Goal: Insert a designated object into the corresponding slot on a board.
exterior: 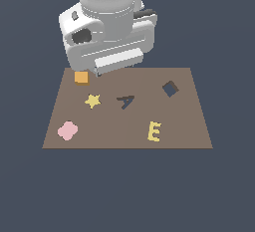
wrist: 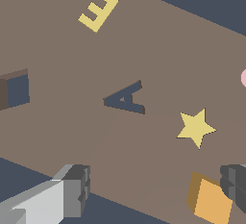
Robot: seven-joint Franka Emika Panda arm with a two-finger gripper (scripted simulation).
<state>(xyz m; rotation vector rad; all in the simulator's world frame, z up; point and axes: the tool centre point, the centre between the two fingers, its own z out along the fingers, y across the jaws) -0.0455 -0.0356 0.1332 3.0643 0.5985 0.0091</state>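
The orange square block (exterior: 81, 77) lies on the brown board (exterior: 189, 126) at its far corner on the exterior view's left. It also shows in the wrist view (wrist: 211, 201). The slot (exterior: 170, 88) is a dark diamond-turned square cutout near the board's far edge on the exterior view's right; it also shows in the wrist view (wrist: 17, 89). My gripper (wrist: 154, 183) is open and empty above the board's far edge. The block sits just inside one finger (wrist: 235, 184), far from the other finger (wrist: 74, 189). In the exterior view the white hand (exterior: 107, 37) hides the fingers.
On the board are a yellow star (exterior: 92, 100), a dark A-shaped cutout (exterior: 126, 101), a yellow E (exterior: 154, 131) and a pink rounded blob (exterior: 67, 130). Around the board is dark blue ground (exterior: 127, 191).
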